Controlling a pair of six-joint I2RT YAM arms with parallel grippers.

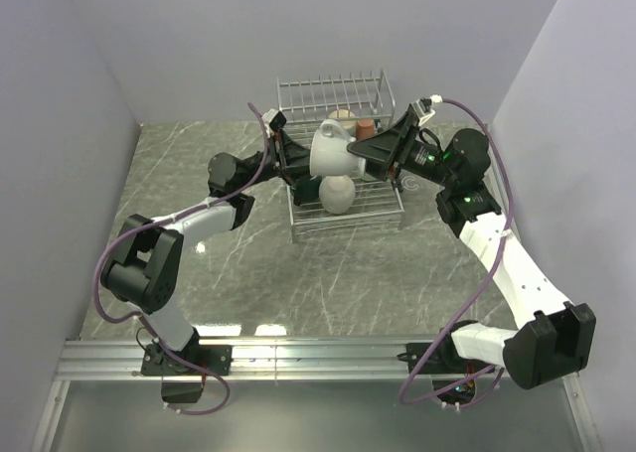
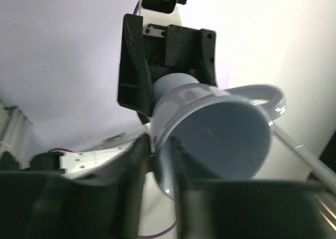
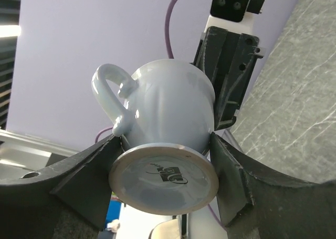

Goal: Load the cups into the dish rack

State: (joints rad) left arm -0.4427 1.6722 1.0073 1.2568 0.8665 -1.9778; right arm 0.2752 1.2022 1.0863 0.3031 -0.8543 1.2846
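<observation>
A pale blue-white cup [image 1: 331, 152] hangs on its side above the dish rack [image 1: 333, 82], held between both arms. My left gripper [image 1: 298, 160] pinches its rim, one finger [image 2: 189, 170] inside the mouth and the other outside the wall [image 2: 220, 128]. My right gripper [image 1: 364, 152] grips the narrow waist just above the foot, with a finger pad [image 3: 223, 160] pressed on each side of the cup [image 3: 168, 107]. The handle points up. In the rack lie a beige cup [image 1: 336, 194], a dark teal cup [image 1: 308, 187] and a reddish-brown cup [image 1: 366, 129].
A cream cup [image 1: 341, 116] sits at the rack's back by the upright tines. The rack stands at the far middle of the grey marble table [image 1: 199, 273]. Purple walls close in on both sides. Purple cables loop off each arm.
</observation>
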